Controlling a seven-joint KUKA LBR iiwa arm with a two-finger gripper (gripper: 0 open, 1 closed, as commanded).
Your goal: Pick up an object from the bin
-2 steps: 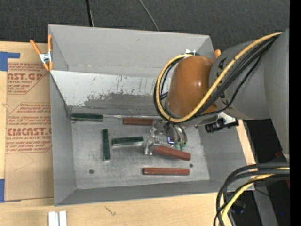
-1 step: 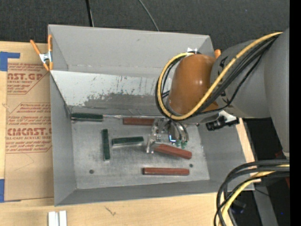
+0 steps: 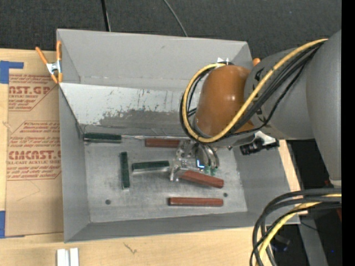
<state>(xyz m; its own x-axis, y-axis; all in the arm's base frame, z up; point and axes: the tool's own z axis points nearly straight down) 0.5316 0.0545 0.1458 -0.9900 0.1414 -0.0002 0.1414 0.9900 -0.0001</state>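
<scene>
My gripper [image 3: 183, 168] is low in the bin, right of centre, under the orange wrist cover. Its metal fingers sit at the left end of a reddish-brown bar [image 3: 202, 179] that lies slightly slanted on the floor. A dark green bar [image 3: 150, 165] lies just to the left, its right end close to the fingers. Behind the gripper, near the back wall, lies another reddish-brown bar [image 3: 162, 143]. Whether anything is between the fingers is hidden by the gripper body.
A third reddish-brown bar [image 3: 195, 202] lies near the bin's front. An upright dark green bar [image 3: 125, 169] lies left of centre, and another green bar [image 3: 102, 138] rests at the back left. The arm and cables cover the bin's right side.
</scene>
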